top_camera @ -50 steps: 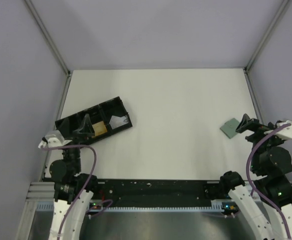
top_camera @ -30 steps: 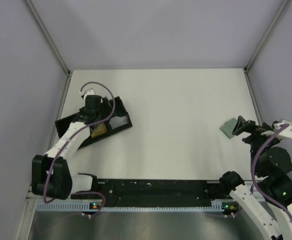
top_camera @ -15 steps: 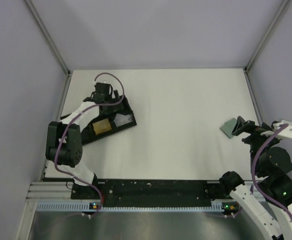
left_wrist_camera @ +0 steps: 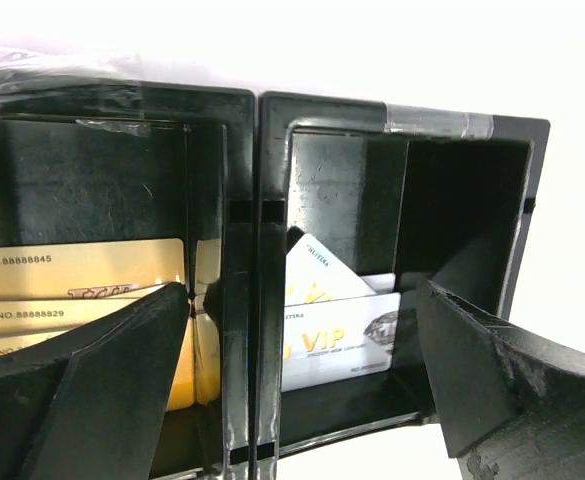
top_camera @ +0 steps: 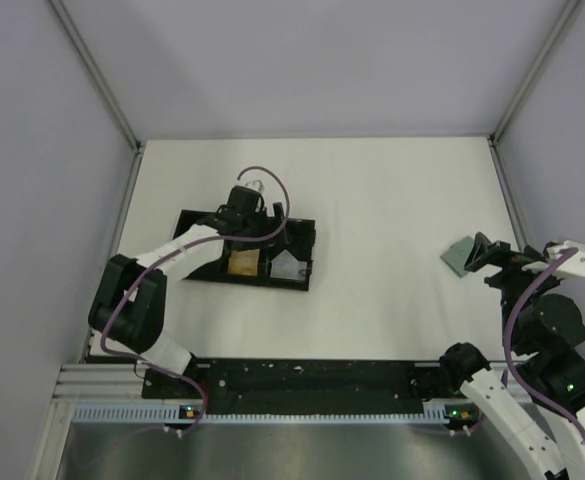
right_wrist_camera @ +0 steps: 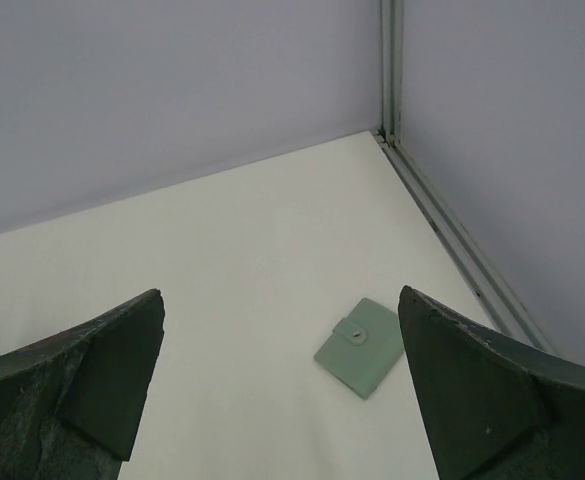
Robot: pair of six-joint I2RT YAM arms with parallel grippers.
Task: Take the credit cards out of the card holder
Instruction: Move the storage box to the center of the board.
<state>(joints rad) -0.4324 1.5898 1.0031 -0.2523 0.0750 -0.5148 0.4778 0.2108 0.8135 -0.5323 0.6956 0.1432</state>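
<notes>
— Beneath both pairs of fingers, that's just the white table (top_camera: pixel 392 190)?

— Only beneath the right pair; it's the biggest thing in here, with walls on three sides. Next in size is the long black tray (top_camera: pixel 197 268), lying right under the left gripper (top_camera: pixel 262 233).

— How do that gripper's fingers stand?

— Spread wide, holding nothing. Its wrist camera shows one finger (left_wrist_camera: pixel 102 390) hanging over the tray's middle compartment. The other is at the outer wall of the end compartment, so the divider runs between them. I can't tell whether either one touches the tray.

— And the right gripper (top_camera: pixel 484 252)?

— Also spread wide and empty. It is held above the table near the right-hand wall, well apart from the tray.

— Where's the card holder (right_wrist_camera: pixel 360 347)?

— Flat on the table, folded shut with its little tab facing up. It lies out ahead of the right fingers, nearer the one on the wall side, and clear of both.

— The cards, then?

— Smallest of all, and they're in the tray, down by the left fingers. The gold credit cards (left_wrist_camera: pixel 82 275) are stacked in the middle compartment, just beside that first fingertip. The pale credit cards (left_wrist_camera: pixel 337 335), marked VIP, lean in the end compartment between the two fingertips. Whether any are inside the shut holder, I can't see.
</notes>
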